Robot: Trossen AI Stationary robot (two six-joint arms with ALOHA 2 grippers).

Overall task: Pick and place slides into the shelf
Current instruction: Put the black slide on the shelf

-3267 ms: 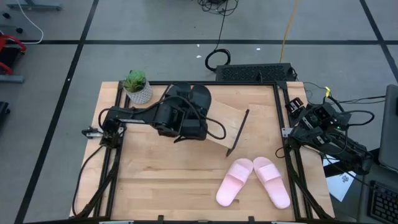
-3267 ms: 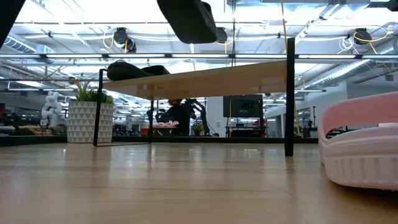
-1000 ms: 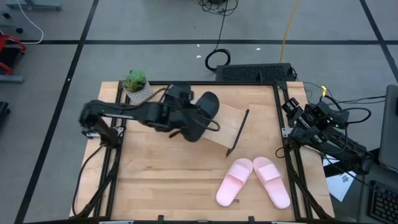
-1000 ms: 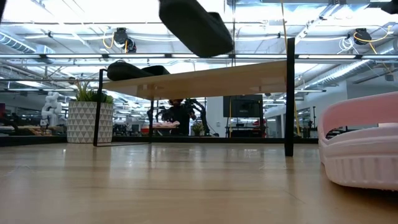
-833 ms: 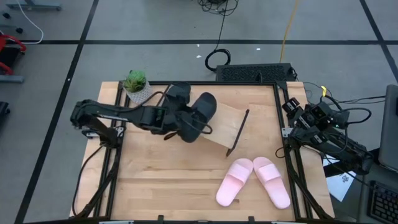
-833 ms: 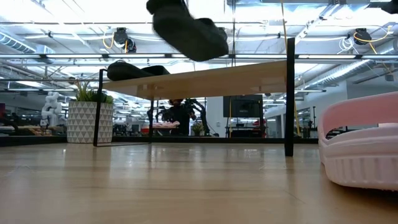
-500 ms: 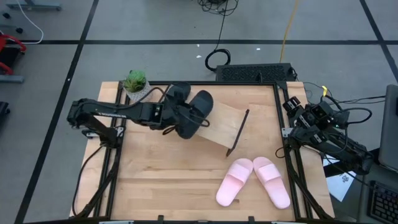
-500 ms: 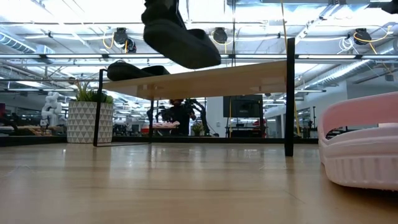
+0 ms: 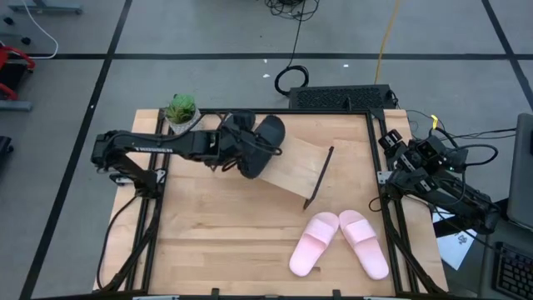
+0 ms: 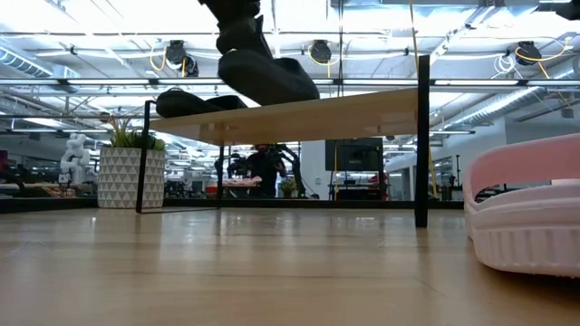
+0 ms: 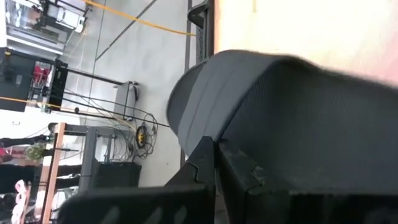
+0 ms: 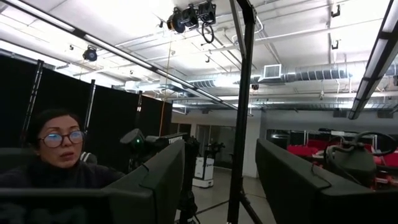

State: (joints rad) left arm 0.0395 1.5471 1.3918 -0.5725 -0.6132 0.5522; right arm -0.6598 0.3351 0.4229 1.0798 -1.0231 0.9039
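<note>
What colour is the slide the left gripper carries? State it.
Matte black slide, held by the left gripper above the shelf; clearest in the high view.

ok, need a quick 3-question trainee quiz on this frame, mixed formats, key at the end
1. True or false: the left gripper is shut on a black slide above the shelf.
2. Multiple choice: where is the pink pair? A) on the shelf; B) on the tabletop in front of the shelf; C) beside the potted plant.
3. Fill in: the other black slide already lies on the shelf's ____ .

Key: 1 true; 2 B; 3 top. The right gripper waits at the table's right edge.
</note>
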